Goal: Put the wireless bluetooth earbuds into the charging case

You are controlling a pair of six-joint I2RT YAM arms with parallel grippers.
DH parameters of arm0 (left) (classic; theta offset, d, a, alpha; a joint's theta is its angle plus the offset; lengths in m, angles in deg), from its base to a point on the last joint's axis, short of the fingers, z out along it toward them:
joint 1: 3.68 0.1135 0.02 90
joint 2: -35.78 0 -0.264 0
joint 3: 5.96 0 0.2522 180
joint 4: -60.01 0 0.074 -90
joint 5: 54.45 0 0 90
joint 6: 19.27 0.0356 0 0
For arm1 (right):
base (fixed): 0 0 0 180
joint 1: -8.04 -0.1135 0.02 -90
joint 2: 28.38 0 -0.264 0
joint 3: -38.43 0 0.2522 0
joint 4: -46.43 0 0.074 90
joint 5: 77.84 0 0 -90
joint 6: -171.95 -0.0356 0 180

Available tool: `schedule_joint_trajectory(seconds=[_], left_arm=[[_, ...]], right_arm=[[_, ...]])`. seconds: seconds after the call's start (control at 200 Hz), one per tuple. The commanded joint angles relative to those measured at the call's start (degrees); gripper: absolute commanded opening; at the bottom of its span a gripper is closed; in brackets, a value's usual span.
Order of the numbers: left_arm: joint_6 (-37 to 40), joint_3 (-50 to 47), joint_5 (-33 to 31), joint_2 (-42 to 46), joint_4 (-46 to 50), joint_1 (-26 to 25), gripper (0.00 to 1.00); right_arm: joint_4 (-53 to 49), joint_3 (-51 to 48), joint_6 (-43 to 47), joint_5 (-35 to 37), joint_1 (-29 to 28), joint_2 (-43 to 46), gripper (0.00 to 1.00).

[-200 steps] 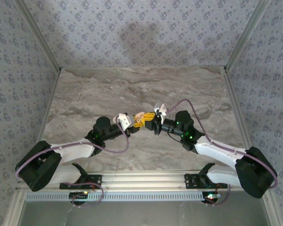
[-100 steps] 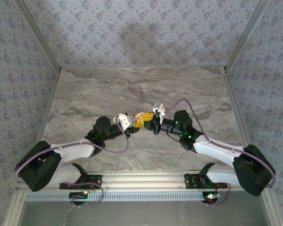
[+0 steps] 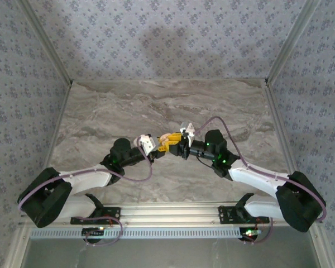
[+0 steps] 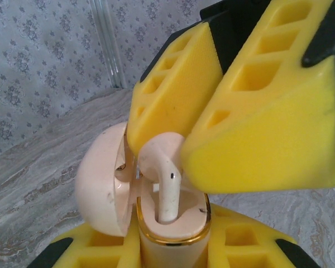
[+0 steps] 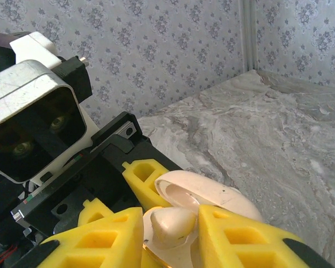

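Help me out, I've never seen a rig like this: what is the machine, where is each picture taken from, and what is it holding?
It is a robot with a left arm and a right arm, bolted at the near edge of a marble-patterned table. One picture looks down from above. The other two come from a camera on each wrist. The left tool grips the base of an open cream charging case. The right tool's fingers are parted around a white earbud, with its stem partly inside the case's hollow.
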Motion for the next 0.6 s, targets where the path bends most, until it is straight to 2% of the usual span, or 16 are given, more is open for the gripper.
schedule_joint_trajectory(seconds=[0.0,0.34,0.595], left_arm=[[1.08,1.54,0.91,1.69,-0.81,0.2,0.13],[1.11,1.36,0.81,2.0,-0.56,0.17,0.13],[1.14,1.36,0.82,2.22,-0.36,0.18,0.13]], right_arm=[[-1.31,1.88,0.79,-0.58,-0.14,1.08,0.35],[-1.58,2.62,0.71,-1.78,0.06,2.35,0.44],[-2.02,3.42,0.53,-2.66,0.0,2.33,0.47]])
